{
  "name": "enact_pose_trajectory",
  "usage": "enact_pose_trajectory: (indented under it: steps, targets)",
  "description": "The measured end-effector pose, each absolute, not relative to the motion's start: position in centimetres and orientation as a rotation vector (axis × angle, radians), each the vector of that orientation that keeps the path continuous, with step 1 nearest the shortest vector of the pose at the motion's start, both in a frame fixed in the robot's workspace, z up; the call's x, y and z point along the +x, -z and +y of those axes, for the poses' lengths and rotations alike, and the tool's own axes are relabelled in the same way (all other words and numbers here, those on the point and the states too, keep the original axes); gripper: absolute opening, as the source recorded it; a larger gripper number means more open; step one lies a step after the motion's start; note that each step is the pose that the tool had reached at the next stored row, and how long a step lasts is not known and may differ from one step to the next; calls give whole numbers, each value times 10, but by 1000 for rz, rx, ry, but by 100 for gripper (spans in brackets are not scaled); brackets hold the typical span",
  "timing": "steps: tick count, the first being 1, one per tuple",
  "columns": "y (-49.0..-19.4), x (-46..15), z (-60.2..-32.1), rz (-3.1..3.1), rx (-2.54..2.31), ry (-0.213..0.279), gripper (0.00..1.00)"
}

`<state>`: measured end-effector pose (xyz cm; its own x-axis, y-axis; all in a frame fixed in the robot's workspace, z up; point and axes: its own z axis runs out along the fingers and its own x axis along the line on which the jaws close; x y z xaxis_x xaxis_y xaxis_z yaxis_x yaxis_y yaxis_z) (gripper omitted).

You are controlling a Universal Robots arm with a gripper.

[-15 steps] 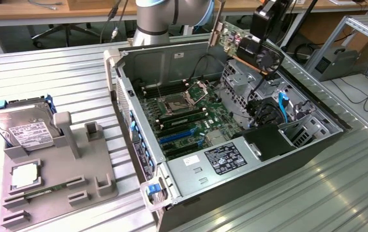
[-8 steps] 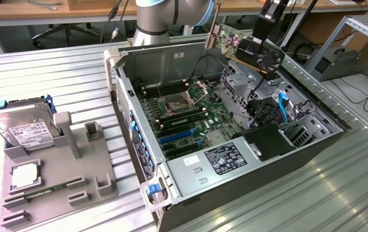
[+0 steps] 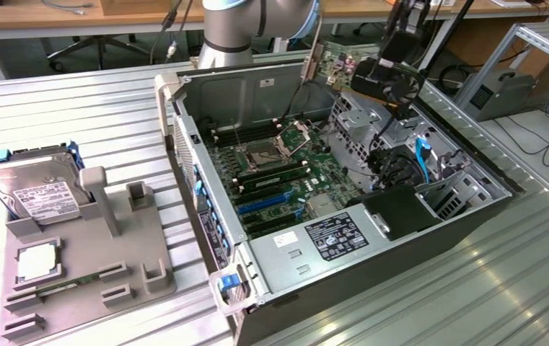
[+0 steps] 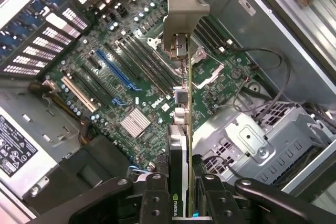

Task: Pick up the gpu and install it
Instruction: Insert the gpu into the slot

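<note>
The gpu (image 3: pixel 335 63) hangs in the air over the far end of the open computer case (image 3: pixel 192 155), its green board and silvery bracket upright. My gripper (image 3: pixel 387 72) is shut on it from the exterior view's right. In the wrist view the gpu (image 4: pixel 182 82) shows edge-on between my black fingers (image 4: pixel 154 199), with its metal bracket (image 4: pixel 184 11) farthest from the camera; my gripper (image 4: pixel 181 205) clamps the card's near end. Below lies the motherboard (image 4: pixel 152 98) with its blue slot (image 4: pixel 116 71) and the empty processor socket (image 3: pixel 288 135).
A grey holder (image 3: pixel 110 270) at the exterior view's left carries the hard drive (image 3: pixel 32 189) with blue rails, a processor chip (image 3: pixel 38 261) and a memory stick (image 3: pixel 63 287). Inside the case are the power supply (image 3: pixel 337 234), a metal drive cage (image 4: pixel 252 145) and loose cables (image 4: pixel 273 72).
</note>
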<state>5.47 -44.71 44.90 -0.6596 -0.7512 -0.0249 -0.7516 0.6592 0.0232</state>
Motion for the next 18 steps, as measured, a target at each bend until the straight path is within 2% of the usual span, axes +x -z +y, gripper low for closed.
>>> enact_pose_trajectory:
  steps: [18]
  targets:
    - [-444,55,-447,2434,-1978,-53,27]
